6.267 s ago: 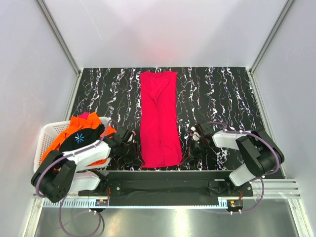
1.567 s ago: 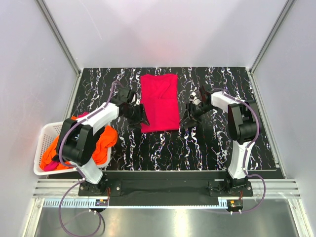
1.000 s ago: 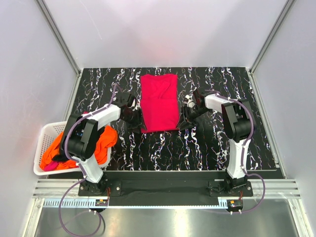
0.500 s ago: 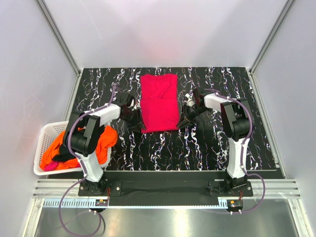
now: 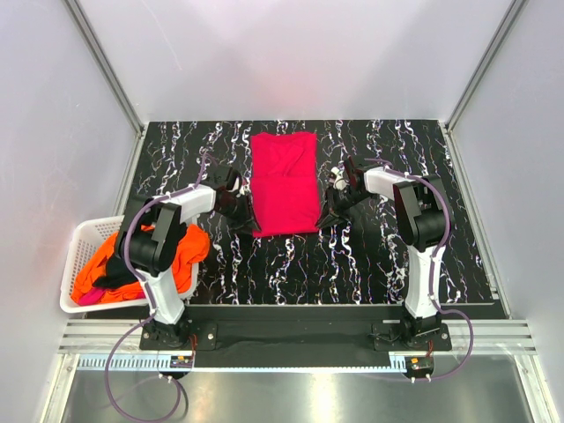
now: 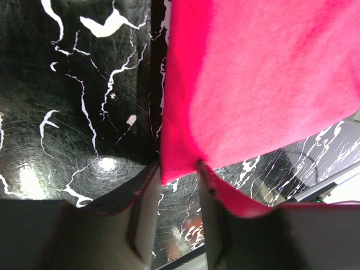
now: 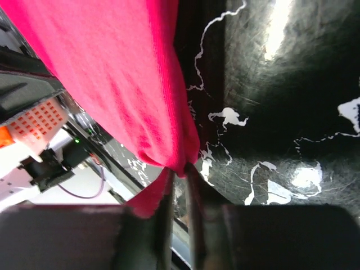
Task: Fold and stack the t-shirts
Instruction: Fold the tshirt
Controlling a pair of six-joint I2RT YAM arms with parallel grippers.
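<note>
**A:** how far along is this? the magenta shirt point(image 5: 284, 183) lies flat mid-tabletop point(image 5: 379, 264), towards the far edge, folded down to a narrow rectangle

**B:** early days imo. right gripper point(image 7: 177, 169) is pinched nearly closed on its near right corner. left gripper point(image 6: 179, 169) straddles the near left corner with cloth between the jaws, can't tell if it's clamped. orange and black shirts point(image 5: 132, 251) are heaped in the basket point(image 5: 79, 236) by the left edge, nothing stacked yet

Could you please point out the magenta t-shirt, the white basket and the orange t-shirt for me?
magenta t-shirt point(image 5: 284, 185): top view, middle of the folded cloth.
white basket point(image 5: 79, 245): top view, its slatted left wall.
orange t-shirt point(image 5: 92, 273): top view, bunched cloth inside the basket.
</note>
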